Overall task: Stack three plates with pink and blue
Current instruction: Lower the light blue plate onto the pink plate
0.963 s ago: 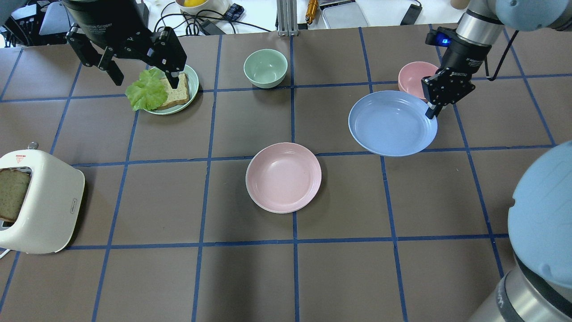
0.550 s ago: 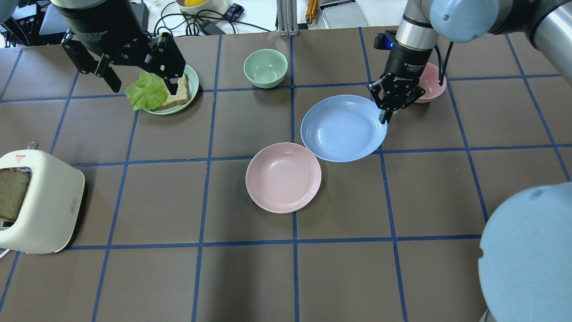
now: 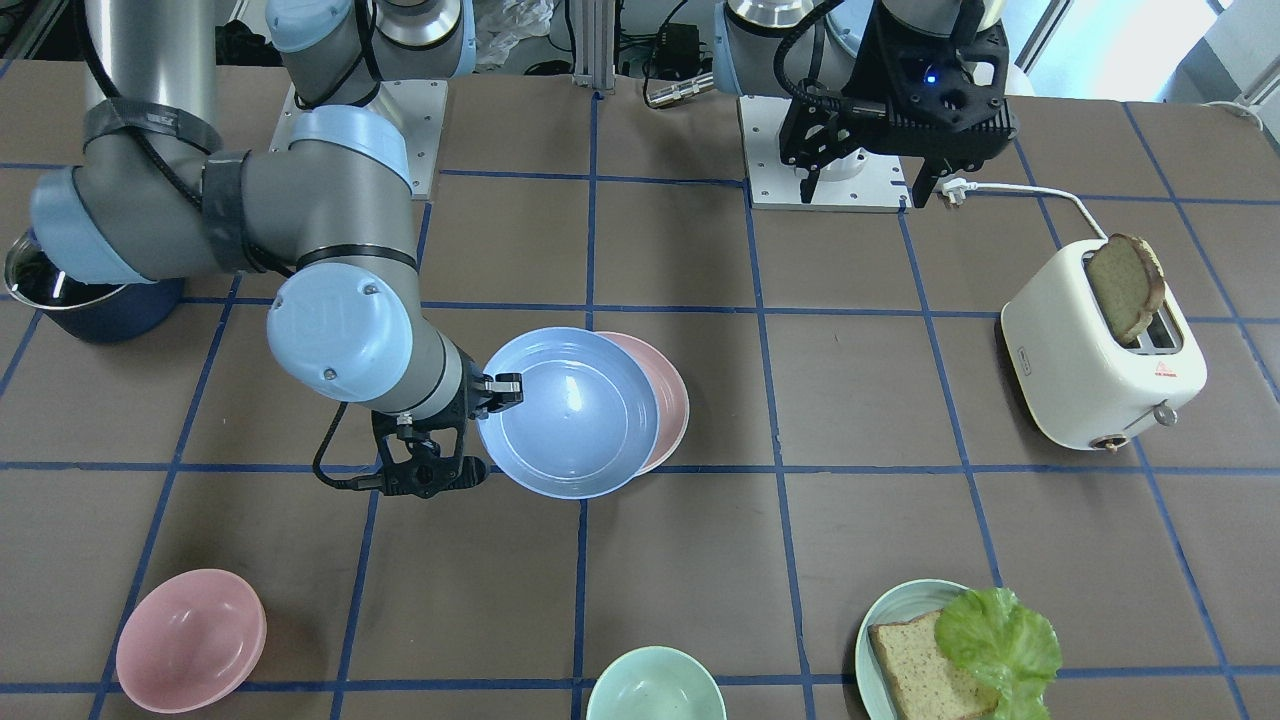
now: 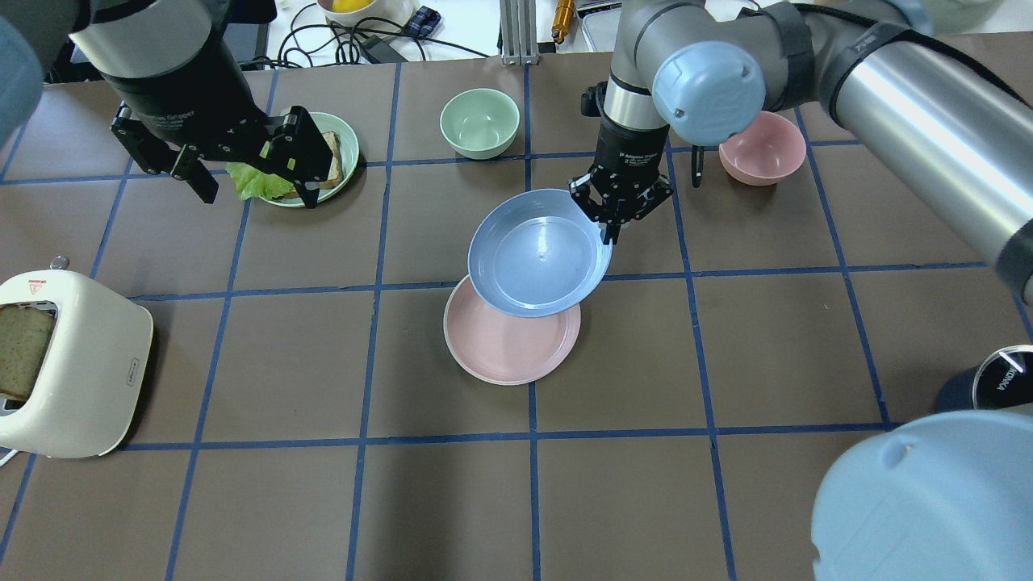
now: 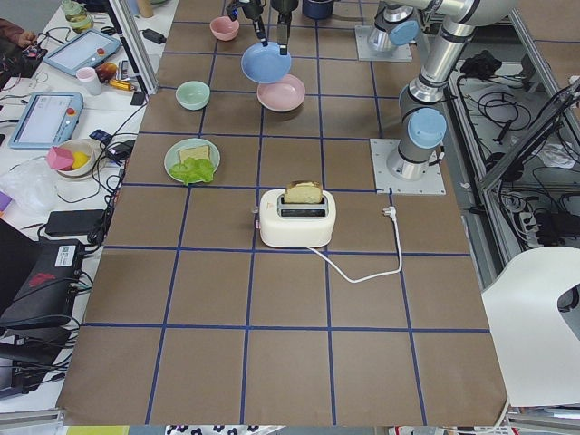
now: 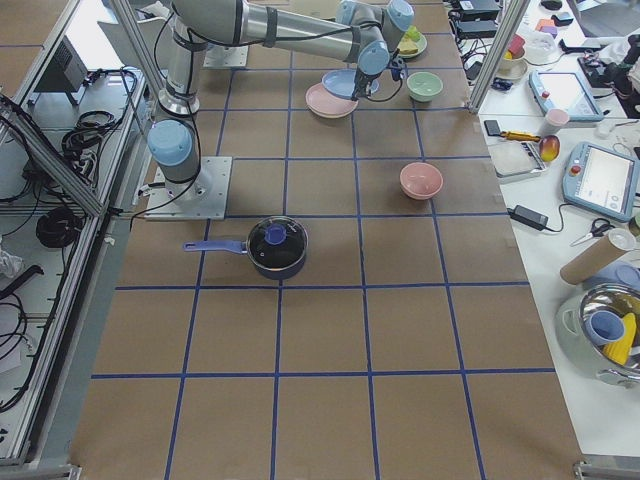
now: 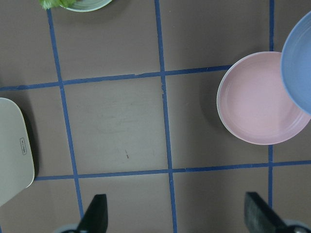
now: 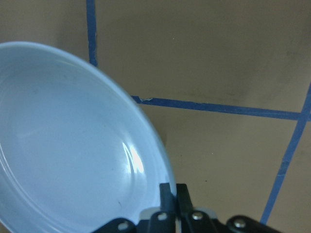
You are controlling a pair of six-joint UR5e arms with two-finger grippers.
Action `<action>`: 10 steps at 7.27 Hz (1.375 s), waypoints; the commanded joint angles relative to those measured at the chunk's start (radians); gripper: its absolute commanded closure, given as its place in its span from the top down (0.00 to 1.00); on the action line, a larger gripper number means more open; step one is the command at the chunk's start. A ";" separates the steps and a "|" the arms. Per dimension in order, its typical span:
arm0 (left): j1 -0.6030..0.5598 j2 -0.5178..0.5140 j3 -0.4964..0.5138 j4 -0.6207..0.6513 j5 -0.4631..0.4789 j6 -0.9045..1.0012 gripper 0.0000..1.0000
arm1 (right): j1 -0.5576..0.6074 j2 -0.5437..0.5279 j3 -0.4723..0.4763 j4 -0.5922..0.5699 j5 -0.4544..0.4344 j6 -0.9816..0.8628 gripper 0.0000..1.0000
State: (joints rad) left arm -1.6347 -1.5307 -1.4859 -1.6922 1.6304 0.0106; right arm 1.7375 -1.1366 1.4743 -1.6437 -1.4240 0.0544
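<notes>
Front-facing: grips the blue plate (image 3: 568, 412) by its rim in the right end effector (image 3: 497, 392), clenched on it, over the middle of the worktop (image 3: 860, 520). Covers most of the pink plate (image 3: 676, 400) beneath.

Overhead: hangs blue offset from pink toward the edge away from the robot, so not centred. Holds the left end effector (image 4: 257, 181) released and empty near the far left corner.

Side views: show blue raised and apart from pink, seemingly tilted; too small for more.

Left wrist: looks down through the spread left end effector at pink lying flat; cuts blue off at the frame's side.

Right wrist: confirms the pinch on blue's rim; hides pink altogether.

Judged from this: roughly midway. Has pink down as base; leaves centring, lowering and letting go of blue. Finds no white plate plainly anywhere; hints at one in a pale sliver under pink's rim, too thin to tell.
</notes>
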 commanded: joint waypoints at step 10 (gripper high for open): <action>0.004 0.003 -0.022 0.048 -0.001 0.008 1.00 | 0.065 0.008 0.152 -0.196 -0.015 0.022 1.00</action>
State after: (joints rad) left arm -1.6306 -1.5284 -1.5073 -1.6446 1.6303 0.0184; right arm 1.8024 -1.1324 1.6309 -1.8304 -1.4335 0.0736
